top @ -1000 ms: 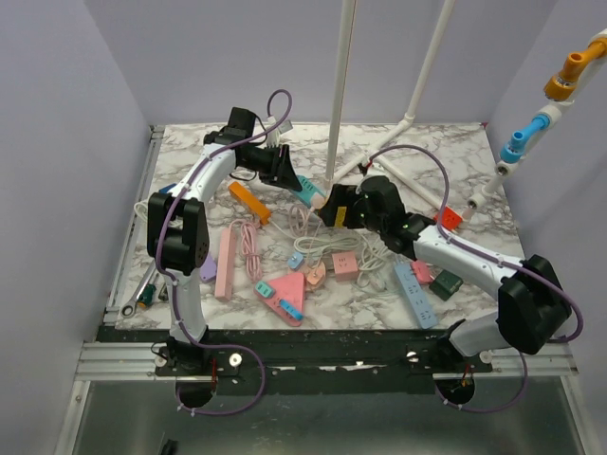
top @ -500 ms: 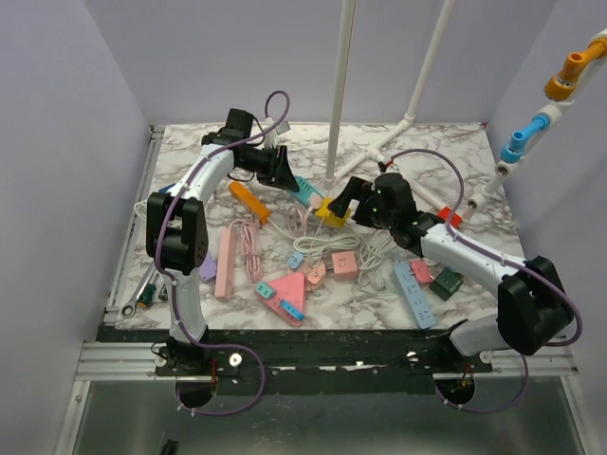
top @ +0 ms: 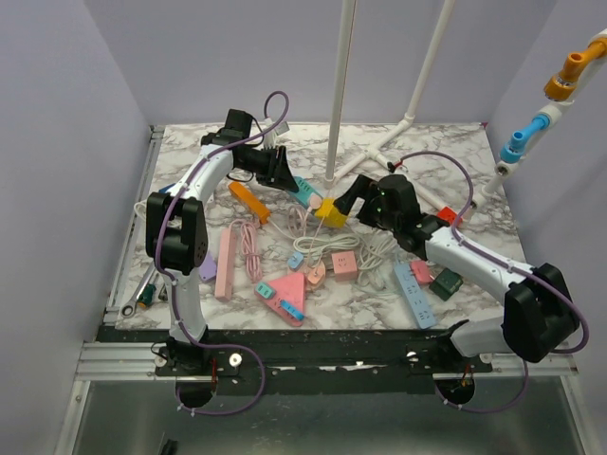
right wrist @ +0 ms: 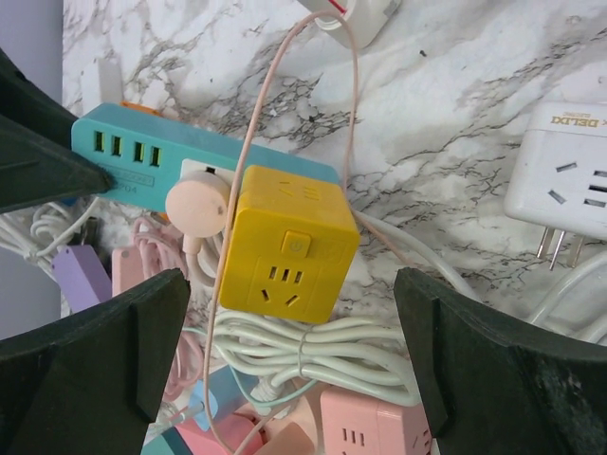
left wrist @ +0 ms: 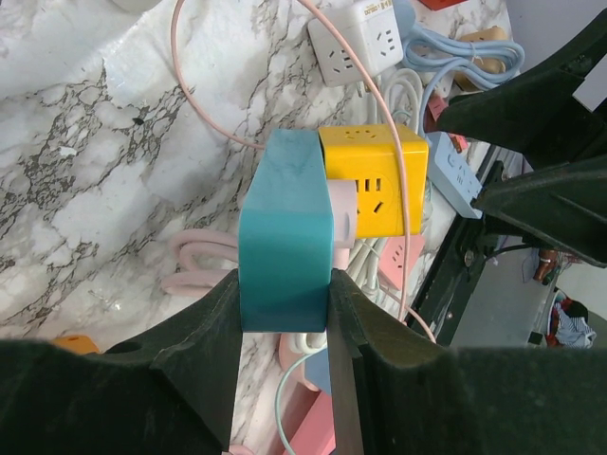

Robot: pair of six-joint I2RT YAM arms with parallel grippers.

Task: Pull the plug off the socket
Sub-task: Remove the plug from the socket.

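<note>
My left gripper (left wrist: 283,294) is shut on one end of a teal power strip (left wrist: 285,246) and holds it above the table. A yellow cube socket (left wrist: 373,180) and a round pink plug (right wrist: 197,204) are both plugged into the strip's face. In the right wrist view the yellow cube (right wrist: 289,242) hangs between the wide-open fingers of my right gripper (right wrist: 289,284), which touch nothing. A thin pink cable drapes over the cube. From above, the right gripper (top: 349,201) stands just right of the cube (top: 331,209), and the left gripper (top: 283,173) grips the strip (top: 303,190).
Under the cube lie a bundled white cable (right wrist: 313,346) and a pink cube socket (right wrist: 379,427). A white DELIX adapter (right wrist: 569,180) sits to the right. Pink (top: 226,261), orange (top: 249,201) and light blue (top: 414,294) strips litter the table. White pipes (top: 337,95) rise behind.
My right gripper has drawn back to the right, off the yellow cube, still open; the cube now shows fully from above. The left arm and teal strip have stayed put.
</note>
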